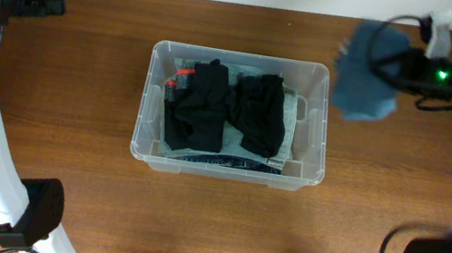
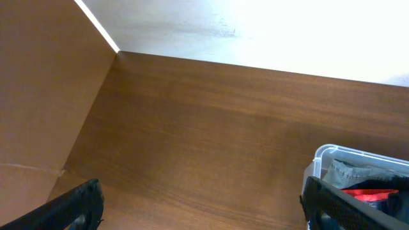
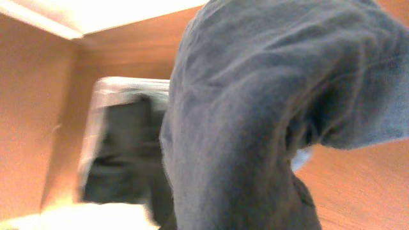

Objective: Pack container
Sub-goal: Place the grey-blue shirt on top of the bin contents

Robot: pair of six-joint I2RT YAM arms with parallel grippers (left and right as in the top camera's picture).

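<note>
Blue-grey cloth (image 3: 255,115) filled about half of the right wrist view, bunched in soft folds close to the lens, so the fingers of the right pincer (image 1: 400,62) were hidden behind it. Since the cloth hung from that pincer clear of the table (image 1: 71,119), I judged it clamped on the fabric. It was carried high, probably so the loose folds would pass over the rim rather than drag on the wood. Just beside it, towards the middle of the table, sat the container (image 1: 149,104), clear plastic with its long sides running left to right and its right wall nearest the cloth. Inside lay two black garments (image 1: 198,103), side by side on a grey printed layer (image 1: 292,119), with a small red item (image 1: 182,74) at the far left corner. They covered most of the base, so the cloth would likely have to go on top of them; nothing stood between it and the opening. Farthest away, well apart near the table's far left corner, the left pincer (image 2: 204,207) hung with its fingers spread wide and nothing between them, seemingly parked out of the way, with only a corner of the container in its view.
</note>
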